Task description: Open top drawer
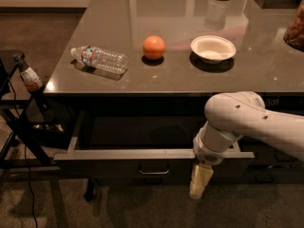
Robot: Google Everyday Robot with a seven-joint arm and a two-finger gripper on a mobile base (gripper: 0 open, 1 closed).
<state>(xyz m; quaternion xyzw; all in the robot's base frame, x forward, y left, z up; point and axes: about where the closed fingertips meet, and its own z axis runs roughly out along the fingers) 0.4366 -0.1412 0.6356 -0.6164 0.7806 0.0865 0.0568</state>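
The top drawer stands pulled out from under the grey counter, its grey rim and sides showing and its inside dark. Its dark front carries a small central pull handle. My gripper hangs from the white arm in front of the drawer front, right of the handle and a little lower, pointing down at the floor. It is not on the handle.
On the counter lie a plastic water bottle, an orange and a white bowl. A dark stand with cables and a small bottle is at the left. The floor lies below.
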